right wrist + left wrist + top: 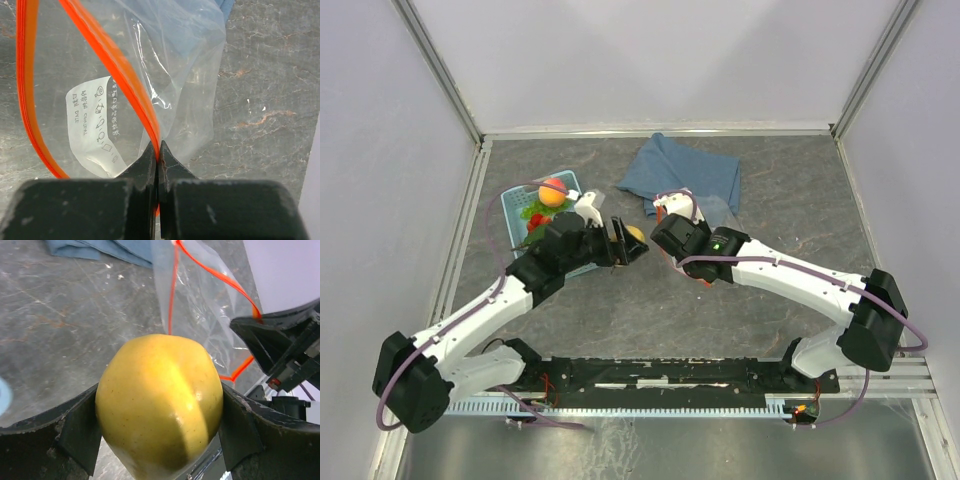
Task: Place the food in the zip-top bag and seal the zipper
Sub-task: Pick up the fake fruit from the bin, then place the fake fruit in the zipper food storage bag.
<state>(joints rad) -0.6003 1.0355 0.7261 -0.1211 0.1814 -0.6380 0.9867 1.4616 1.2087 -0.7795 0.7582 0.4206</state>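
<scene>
Holding a yellow peach (160, 405) squarely between both fingers, the left gripper (626, 246) is closed just to the fruit's width and carries it clear of the table (770, 300), right of the basket (572, 181) and aimed at the bag (190, 65). The right gripper (158, 157) is pinched fully together on one lip of the zipper (107, 59), lifting that edge. The other orange lip bows away to the left, so the mouth gapes toward the oncoming fruit, probably the reason for gripping the strip rather than the film. The bag hangs near the middle of the table, just near of the blue cloth (685, 170). A second peach (553, 191) and the red and green pieces wait in the basket, so filling looks barely begun and sealing is not yet possible.
</scene>
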